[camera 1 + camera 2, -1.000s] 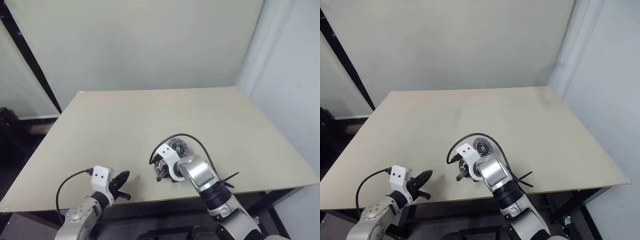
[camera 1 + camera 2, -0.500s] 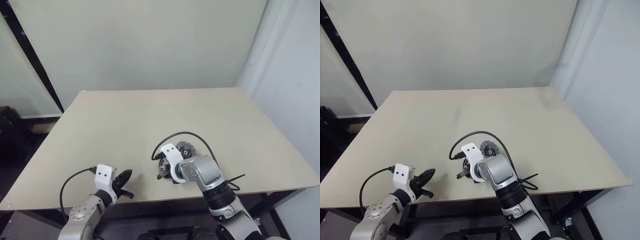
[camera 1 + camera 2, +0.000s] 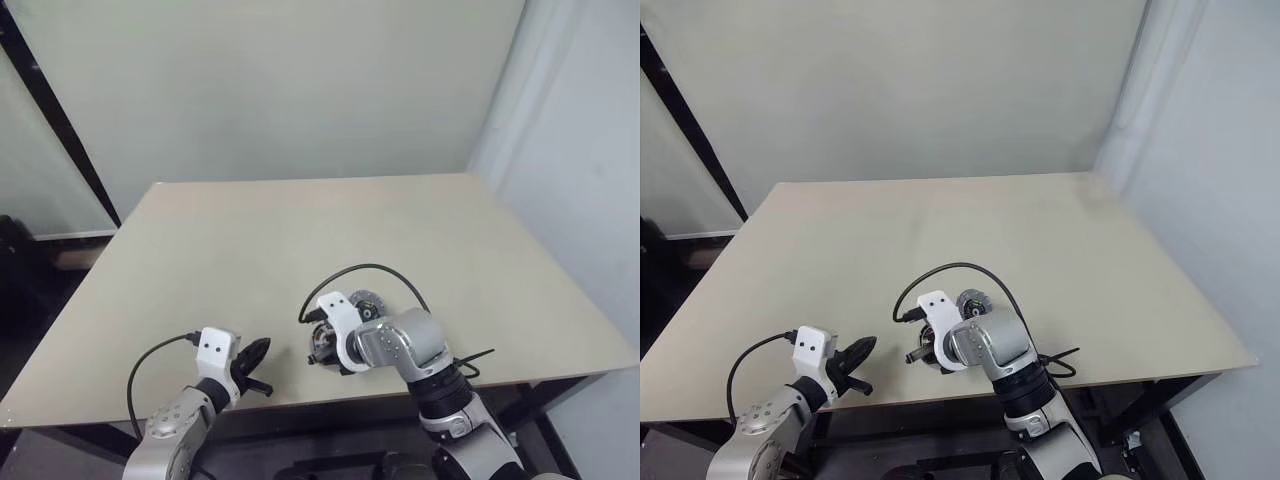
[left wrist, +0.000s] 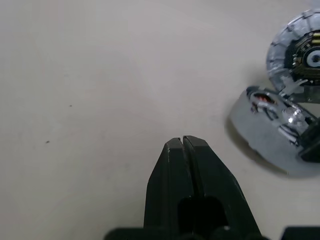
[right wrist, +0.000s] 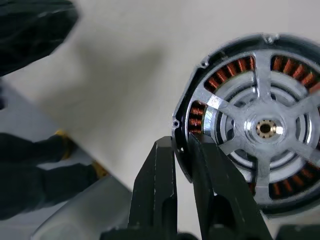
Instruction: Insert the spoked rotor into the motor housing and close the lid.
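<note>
Motor housing (image 5: 250, 125) rim pinched in right tool (image 5: 182, 145), lid (image 3: 368, 301) half hidden

Two arms in silver-grey metal with dark joint bands. White camera housing on each wrist, two small dark dots on the left one, black cable looping from each. Left gripper (image 3: 256, 358): two black tapering fingers. Right gripper (image 5: 186, 150): two black, flat-sided fingers.
</note>
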You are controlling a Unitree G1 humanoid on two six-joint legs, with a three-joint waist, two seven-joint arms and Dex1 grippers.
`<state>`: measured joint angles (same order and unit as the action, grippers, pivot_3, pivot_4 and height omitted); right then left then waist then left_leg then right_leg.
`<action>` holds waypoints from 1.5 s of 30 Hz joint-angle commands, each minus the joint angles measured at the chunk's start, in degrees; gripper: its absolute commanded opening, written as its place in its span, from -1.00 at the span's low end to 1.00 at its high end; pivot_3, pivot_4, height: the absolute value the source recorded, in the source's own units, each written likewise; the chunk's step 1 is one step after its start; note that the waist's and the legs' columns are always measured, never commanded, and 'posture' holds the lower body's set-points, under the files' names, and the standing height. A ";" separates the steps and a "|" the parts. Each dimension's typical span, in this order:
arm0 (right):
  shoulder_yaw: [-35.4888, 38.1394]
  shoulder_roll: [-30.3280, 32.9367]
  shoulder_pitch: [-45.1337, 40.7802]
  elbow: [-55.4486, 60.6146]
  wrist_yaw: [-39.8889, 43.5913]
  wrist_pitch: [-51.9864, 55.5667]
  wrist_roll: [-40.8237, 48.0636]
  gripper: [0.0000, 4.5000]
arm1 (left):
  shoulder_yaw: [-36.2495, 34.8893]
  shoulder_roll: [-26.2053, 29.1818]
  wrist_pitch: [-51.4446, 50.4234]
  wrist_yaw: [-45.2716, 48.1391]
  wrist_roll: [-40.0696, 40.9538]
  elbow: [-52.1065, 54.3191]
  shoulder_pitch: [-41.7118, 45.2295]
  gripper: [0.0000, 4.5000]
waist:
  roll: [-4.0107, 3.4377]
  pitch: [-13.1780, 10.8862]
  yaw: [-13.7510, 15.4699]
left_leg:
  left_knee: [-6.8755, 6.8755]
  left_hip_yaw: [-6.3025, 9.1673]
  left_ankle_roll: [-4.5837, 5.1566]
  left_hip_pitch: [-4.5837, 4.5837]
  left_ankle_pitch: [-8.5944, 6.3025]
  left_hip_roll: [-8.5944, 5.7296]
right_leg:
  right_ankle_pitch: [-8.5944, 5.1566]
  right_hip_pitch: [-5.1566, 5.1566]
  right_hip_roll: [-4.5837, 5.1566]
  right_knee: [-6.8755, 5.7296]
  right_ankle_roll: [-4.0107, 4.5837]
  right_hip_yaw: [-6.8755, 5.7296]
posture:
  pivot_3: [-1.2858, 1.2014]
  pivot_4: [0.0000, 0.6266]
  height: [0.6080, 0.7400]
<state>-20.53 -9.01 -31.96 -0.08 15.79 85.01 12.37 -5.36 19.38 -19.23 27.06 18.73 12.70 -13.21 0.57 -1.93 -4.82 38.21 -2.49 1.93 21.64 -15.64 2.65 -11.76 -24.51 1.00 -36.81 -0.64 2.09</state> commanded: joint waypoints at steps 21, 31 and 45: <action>-3.89 -6.03 -0.91 -9.07 -0.38 -22.60 4.92 -0.96 | 0.40 0.65 0.68 -0.11 0.01 3.21 0.16 -1.00 | 0.01 -0.01 -0.64 | 0.02 0.01 -0.01 0.01 0.01 -0.01 | 0.00 0.01 0.03 -0.02 0.02 0.04 | 0.03 -1.00 1.00; -3.79 -5.76 -2.03 -6.95 -1.11 -22.46 8.03 -0.96 | -0.80 1.04 0.79 -0.17 0.45 3.09 -0.56 -1.00 | -0.02 -0.03 -0.63 | 0.02 0.02 -0.01 0.01 0.01 -0.04 | 0.00 0.02 0.11 0.00 0.02 0.05 | 0.03 -1.00 1.00; -11.83 0.40 -3.61 -1.39 4.27 -28.31 4.56 0.99 | -2.86 1.94 0.74 0.05 0.94 2.52 -1.19 -1.00 | -0.03 -0.04 -0.69 | -0.01 0.01 -0.01 0.06 0.00 -0.01 | 0.00 -0.06 0.05 0.00 0.02 0.05 | 0.03 -1.00 1.00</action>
<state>-30.55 -8.49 -32.28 -5.47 18.11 60.10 18.29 -6.14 20.51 -19.24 26.85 19.00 13.11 -14.75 0.54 -1.97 -5.50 38.20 -2.47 1.93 21.70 -15.64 2.64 -11.76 -24.57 1.05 -36.81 -0.62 2.14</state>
